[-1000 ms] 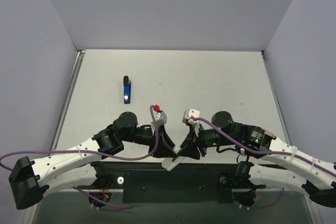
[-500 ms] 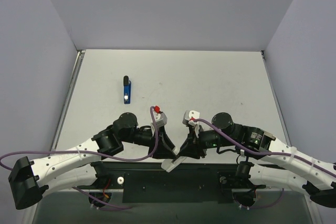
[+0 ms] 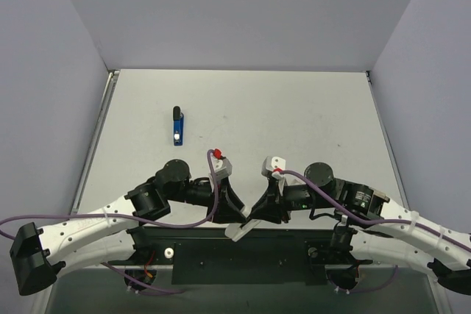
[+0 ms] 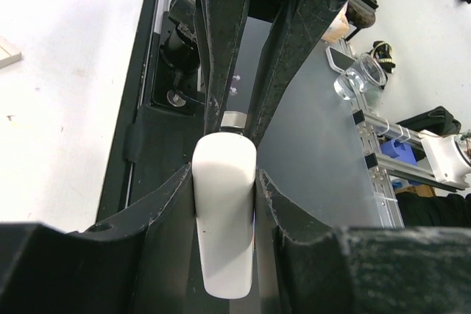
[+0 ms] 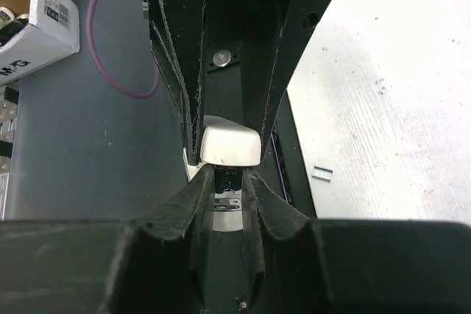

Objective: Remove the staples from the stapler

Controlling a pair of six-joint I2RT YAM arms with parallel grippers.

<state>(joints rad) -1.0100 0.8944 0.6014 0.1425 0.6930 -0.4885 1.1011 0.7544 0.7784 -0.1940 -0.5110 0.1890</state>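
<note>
What lies between the fingers of the right gripper [image 5: 229,176], just beside the white block [image 5: 229,145], is shadowed and cannot be identified.

Blue stapler [image 3: 177,129] on grey table [image 3: 294,115]

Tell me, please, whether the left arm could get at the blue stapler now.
Probably not yet: the path over the table to the blue stapler looks free, but the left hand is clamped on a white object that the right hand also grips.

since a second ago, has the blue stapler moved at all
No. The blue stapler lies in the same spot, at the same angle and the same gap from the table's left edge.
</note>
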